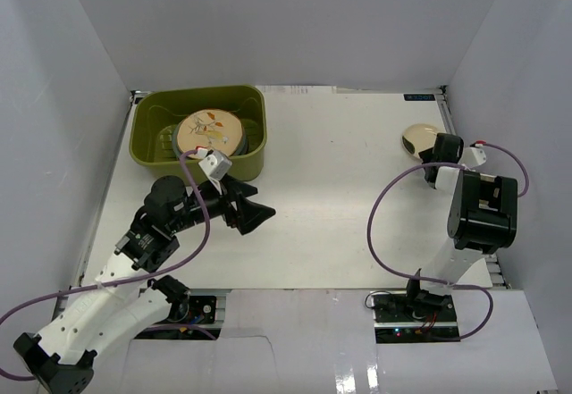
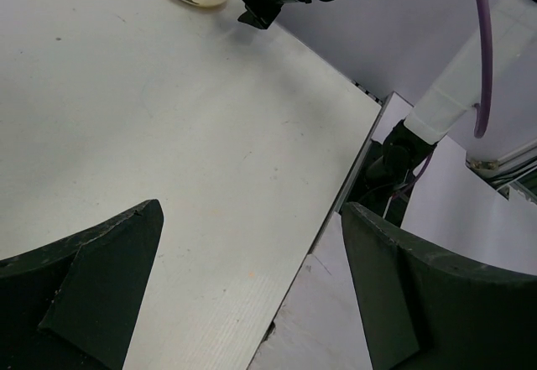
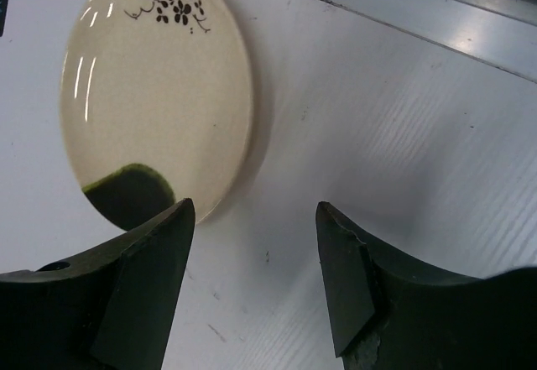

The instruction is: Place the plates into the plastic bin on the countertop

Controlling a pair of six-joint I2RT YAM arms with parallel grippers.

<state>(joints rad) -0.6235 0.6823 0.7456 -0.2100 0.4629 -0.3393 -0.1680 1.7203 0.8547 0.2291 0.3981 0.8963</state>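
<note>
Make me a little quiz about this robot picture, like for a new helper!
1. True or false: the cream plate lies inside the bin.
2. Which is nearest the cream plate? A) left pincer B) right pincer
3. Fill in: ____ plate lies on the table outside the bin.

Key: 1 false; 2 B; 3 one.

The top view looks steeply down from high above and behind the robot, taking in the whole countertop [image 1: 340, 188] from afar; the left wrist view skims low across it toward the right arm [image 2: 470, 76], from some way off. The right wrist view hangs close over the small cream plate [image 3: 159, 93]; all three views share that plate.
</note>
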